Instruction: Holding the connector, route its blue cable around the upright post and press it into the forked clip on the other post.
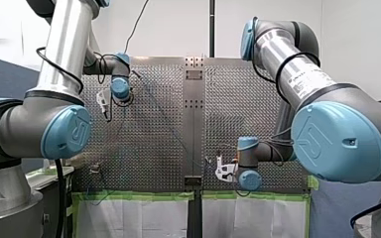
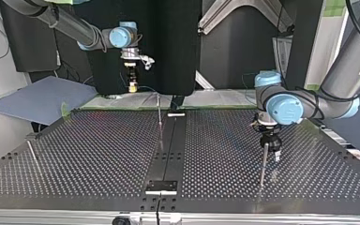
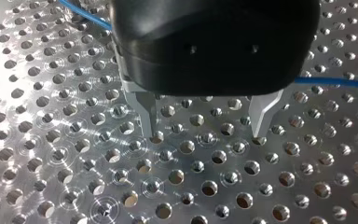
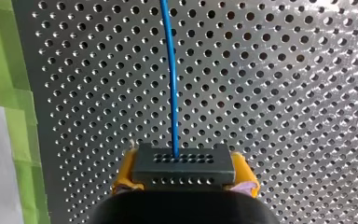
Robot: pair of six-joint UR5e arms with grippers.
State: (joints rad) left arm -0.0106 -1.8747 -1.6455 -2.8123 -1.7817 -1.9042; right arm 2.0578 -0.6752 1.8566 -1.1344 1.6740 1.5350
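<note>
One connector [image 4: 184,163], a dark block with rows of holes, is grasped between the two yellow pads [image 4: 125,173] of my right end effector [image 2: 131,86], over the bench [image 4: 284,93] near its green tape [image 4: 14,93]. One blue cable [image 4: 170,70] leaves it straight ahead. My left end effector [image 3: 205,135] is released, its two metal fingers [image 3: 261,116] apart and empty. The top view shows three thin posts: right-hand post [image 2: 264,161], middle post [image 2: 160,112], left-hand post [image 2: 33,152]. Any forked clip is too fine to make out.
</note>
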